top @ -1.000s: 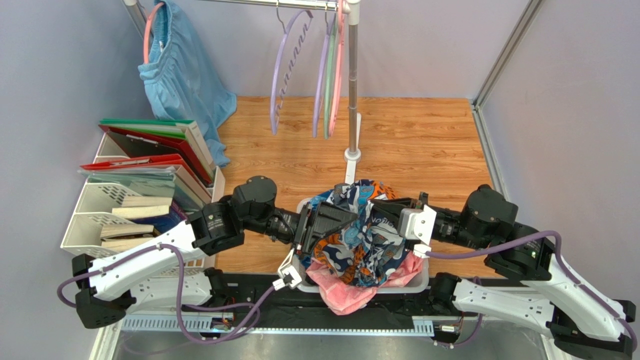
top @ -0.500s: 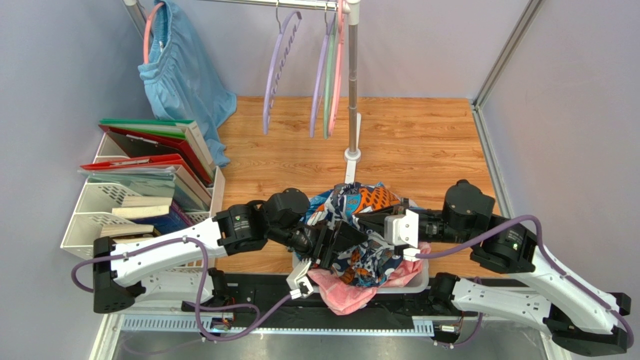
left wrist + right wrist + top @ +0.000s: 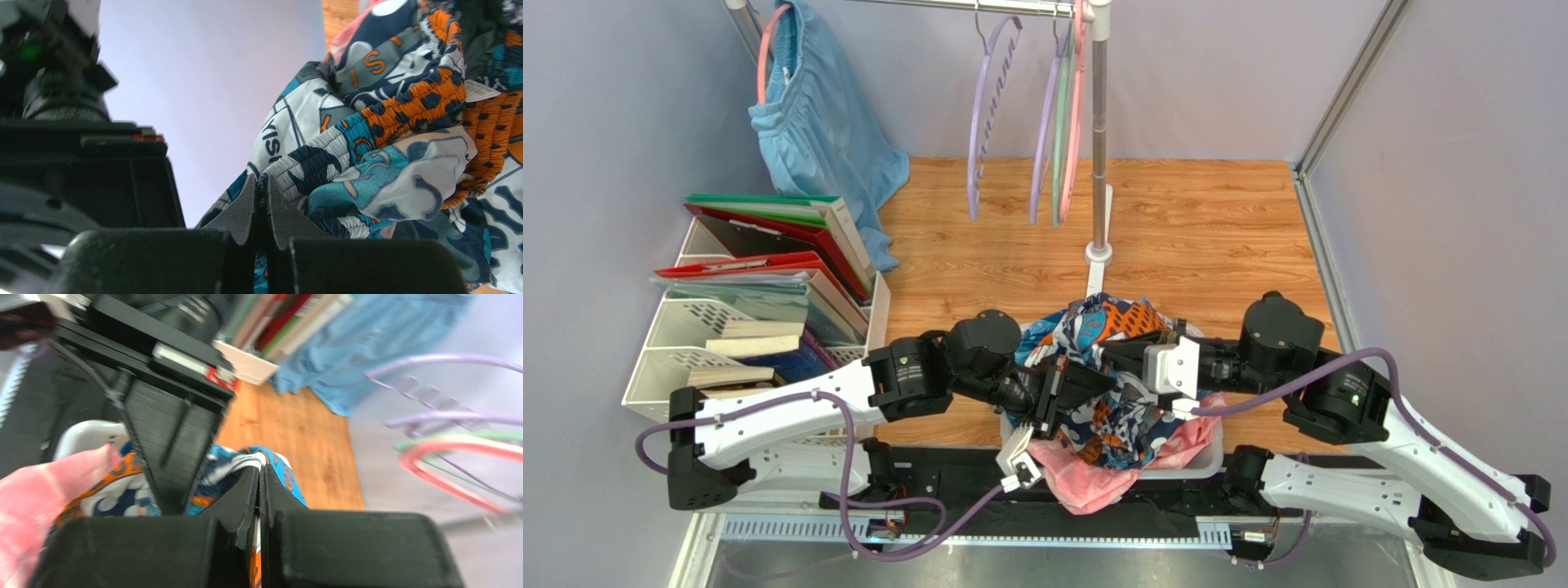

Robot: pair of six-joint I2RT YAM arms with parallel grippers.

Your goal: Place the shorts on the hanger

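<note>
The printed shorts (image 3: 1112, 368) are bunched up above a white basket (image 3: 1206, 458) at the near edge. My left gripper (image 3: 1059, 395) reaches in from the left. In the left wrist view it (image 3: 263, 180) is shut on the shorts' (image 3: 393, 122) gathered waistband. From the right, my right gripper (image 3: 1133, 364) meets the same bundle; its wrist view shows it (image 3: 259, 471) shut on a fold of the shorts (image 3: 288, 478). The lavender hanger (image 3: 984, 116) hangs by its hook from the rail at the back, and shows as a blurred hanger (image 3: 442, 358) in the right wrist view.
A pink garment (image 3: 1085, 475) lies in the basket under the shorts. Light-blue shorts (image 3: 817, 123) hang on a pink hanger at back left. More hangers (image 3: 1063, 116) hang beside the rack's pole (image 3: 1097, 147). File racks with books (image 3: 756, 319) stand on the left.
My left arm has pushed right into the shorts and its gripper has gone from open to shut on the cloth. The right arm has shifted slightly left. The lavender hanger sways.
</note>
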